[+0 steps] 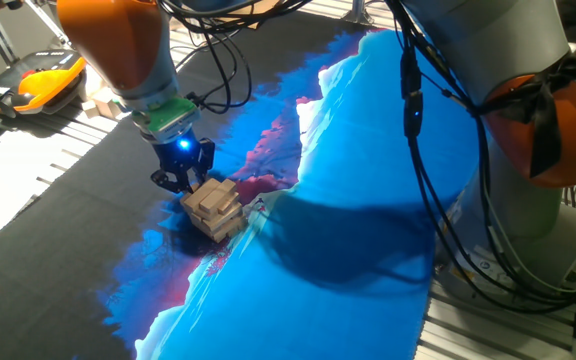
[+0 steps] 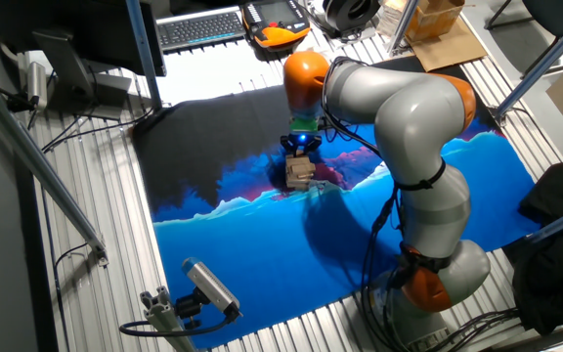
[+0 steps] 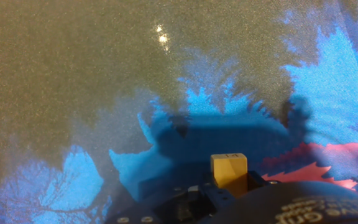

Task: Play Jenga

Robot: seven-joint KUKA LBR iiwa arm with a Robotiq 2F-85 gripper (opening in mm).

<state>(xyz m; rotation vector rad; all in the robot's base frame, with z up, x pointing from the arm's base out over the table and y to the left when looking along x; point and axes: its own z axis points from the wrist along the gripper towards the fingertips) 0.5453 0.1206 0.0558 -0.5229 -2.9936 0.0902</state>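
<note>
- Currently, the small low tower of pale natural-wood rectangular blocks (image 1: 214, 207) stands on the blue, black and pink printed cloth (image 1: 368, 200) that covers the counter, near the boundary between the dark area and the blue area.
- The layers are stacked crosswise and sit slightly askew; about four layers are visible in one fixed view.
- The black two-finger gripper (image 1: 180, 180) hangs low, just beside the tower and apparently touching its upper layers, on the side that faces the dark part of the cloth.
- From the fingers, the tower therefore lies toward the blue area of the cloth; any push or pull runs along that line.
- The top block's long axis appears to run roughly across that line, not along it.
- Finger opening: partly shut; the hand view shows only a yellowish block end (image 3: 229, 170) at its lower edge.
- Whether a block is held cannot be determined.
- Only one arm is present.
</note>
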